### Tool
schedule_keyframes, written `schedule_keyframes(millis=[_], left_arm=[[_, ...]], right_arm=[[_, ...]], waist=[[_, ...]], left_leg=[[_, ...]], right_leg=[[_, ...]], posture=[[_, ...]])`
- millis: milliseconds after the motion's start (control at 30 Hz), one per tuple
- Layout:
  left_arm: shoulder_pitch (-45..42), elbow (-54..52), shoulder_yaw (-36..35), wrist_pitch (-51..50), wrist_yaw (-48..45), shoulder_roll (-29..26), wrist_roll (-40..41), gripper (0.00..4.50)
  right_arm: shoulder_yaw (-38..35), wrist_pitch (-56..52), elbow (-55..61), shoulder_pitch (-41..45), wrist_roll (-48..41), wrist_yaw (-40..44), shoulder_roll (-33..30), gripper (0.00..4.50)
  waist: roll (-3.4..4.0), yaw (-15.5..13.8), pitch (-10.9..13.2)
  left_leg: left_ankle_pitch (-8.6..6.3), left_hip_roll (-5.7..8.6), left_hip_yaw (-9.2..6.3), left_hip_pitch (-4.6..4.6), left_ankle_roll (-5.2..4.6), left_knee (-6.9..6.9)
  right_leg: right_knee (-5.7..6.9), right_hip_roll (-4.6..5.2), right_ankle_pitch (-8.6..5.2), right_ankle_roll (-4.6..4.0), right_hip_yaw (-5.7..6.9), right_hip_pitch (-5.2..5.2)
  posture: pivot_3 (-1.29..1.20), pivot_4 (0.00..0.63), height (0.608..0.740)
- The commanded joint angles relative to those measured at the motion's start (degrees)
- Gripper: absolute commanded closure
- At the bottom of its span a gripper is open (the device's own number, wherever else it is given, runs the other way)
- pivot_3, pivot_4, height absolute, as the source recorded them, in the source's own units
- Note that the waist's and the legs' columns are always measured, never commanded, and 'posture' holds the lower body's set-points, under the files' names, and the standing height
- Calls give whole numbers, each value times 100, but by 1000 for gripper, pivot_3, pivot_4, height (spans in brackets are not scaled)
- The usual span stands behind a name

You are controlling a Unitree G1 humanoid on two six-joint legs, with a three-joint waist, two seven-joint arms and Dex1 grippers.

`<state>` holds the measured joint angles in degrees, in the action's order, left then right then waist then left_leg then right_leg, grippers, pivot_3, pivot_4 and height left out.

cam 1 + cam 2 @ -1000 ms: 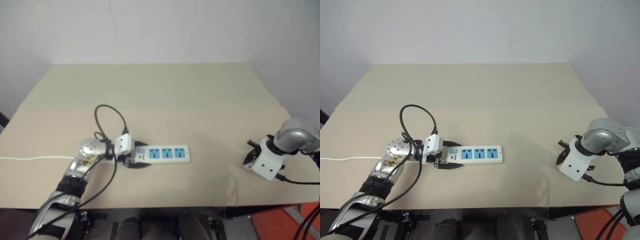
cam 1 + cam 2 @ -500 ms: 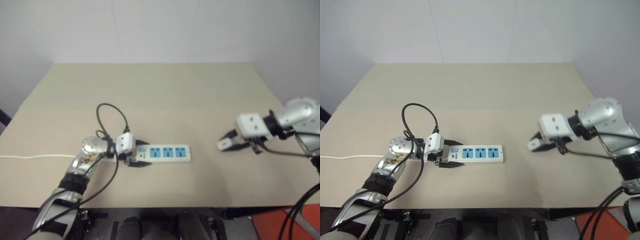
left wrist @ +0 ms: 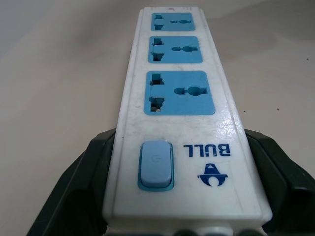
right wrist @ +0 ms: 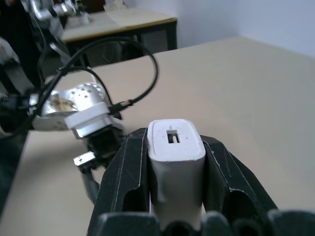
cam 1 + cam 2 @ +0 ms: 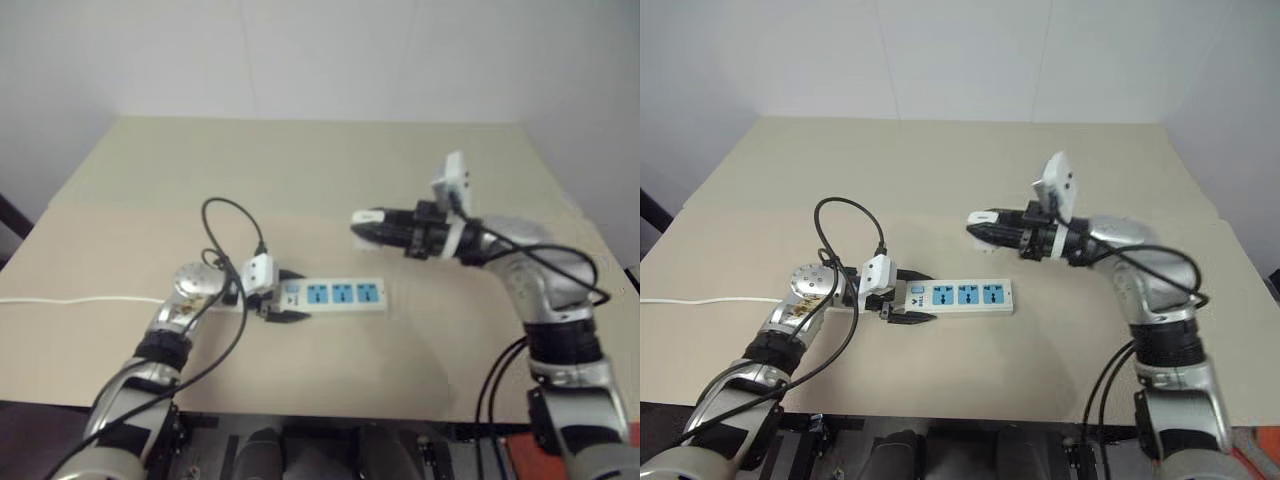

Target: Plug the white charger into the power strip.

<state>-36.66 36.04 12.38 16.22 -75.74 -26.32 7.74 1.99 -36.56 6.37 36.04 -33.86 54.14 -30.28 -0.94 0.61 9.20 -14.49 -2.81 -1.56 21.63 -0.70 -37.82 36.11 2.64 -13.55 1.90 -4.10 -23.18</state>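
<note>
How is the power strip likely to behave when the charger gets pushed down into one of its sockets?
The power strip looks like a stiff flat bar lying on the table, so it probably won't tip. It seems light and could slide, though the left gripper clamps its switch end. The charger in the right gripper looks rigid.

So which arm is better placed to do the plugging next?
The right: its tool is shut on the white charger, raised above the table beyond the power strip, whose switch end the left tool clamps.
</note>
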Motion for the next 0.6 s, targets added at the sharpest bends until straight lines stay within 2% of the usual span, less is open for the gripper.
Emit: schedule_keyframes(millis=[33,433,600], left_arm=[[-178,161,-7,140,39,22,-138,1198],[-127,168,-35,154,-201,42,-54,1198],[-178,104,-70,-225,-504,153,174,1198]], right_arm=[[163,298,174,-117,136,-85,256,3314],[692,855,-122,-273,590,332,602,3314],[744,1114,-361,-280,809,419,654,3314]], waist=[[0,10,0],[0,14,0],[0,12,0]], left_leg=[[0,0,0,1,0,-2],[0,0,-2,-3,0,-2],[0,0,-1,-4,0,-2]], right_leg=[[0,0,1,1,0,0],[1,-2,2,1,2,1],[1,-3,2,0,2,1]], posture=[[0,150,740],[0,150,740],[0,150,740]])
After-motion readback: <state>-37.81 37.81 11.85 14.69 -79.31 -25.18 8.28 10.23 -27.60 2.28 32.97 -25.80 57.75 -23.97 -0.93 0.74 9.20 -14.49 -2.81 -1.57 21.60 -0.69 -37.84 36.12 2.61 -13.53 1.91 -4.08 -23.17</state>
